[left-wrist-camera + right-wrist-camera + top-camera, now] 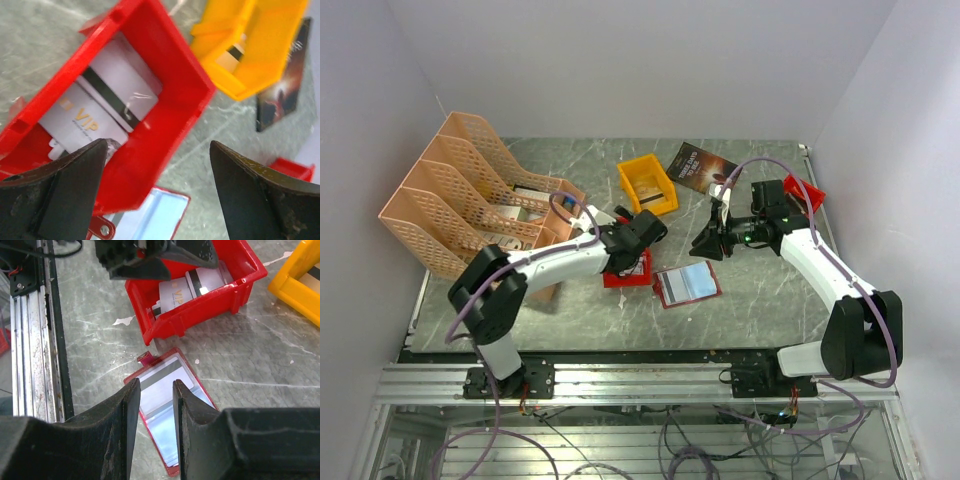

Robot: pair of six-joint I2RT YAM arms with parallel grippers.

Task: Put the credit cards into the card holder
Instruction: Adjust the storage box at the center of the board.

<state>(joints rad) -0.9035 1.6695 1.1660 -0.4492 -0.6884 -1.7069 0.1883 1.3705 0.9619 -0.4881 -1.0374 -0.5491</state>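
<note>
The card holder (687, 285) lies unfolded on the table, dark-red edged with pale bluish pockets (172, 435); one corner of it shows in the left wrist view (155, 215). A pale card with a grey stripe (155, 391) sits in its upper pocket. More credit cards (120, 85), white with a black stripe and "VIP" print, lie in a red bin (175, 115), (200, 315). My left gripper (157, 145) hangs wide open over that bin's right side, holding nothing. My right gripper (155, 383) hovers above the card holder (708, 243), its fingers apart and empty.
A yellow bin (647, 185) stands behind the red one, with a dark booklet (703, 165) to its right. A second red bin (805, 190) sits at the far right. An orange file rack (470, 195) fills the left side. The metal rail (30, 330) runs along the near edge.
</note>
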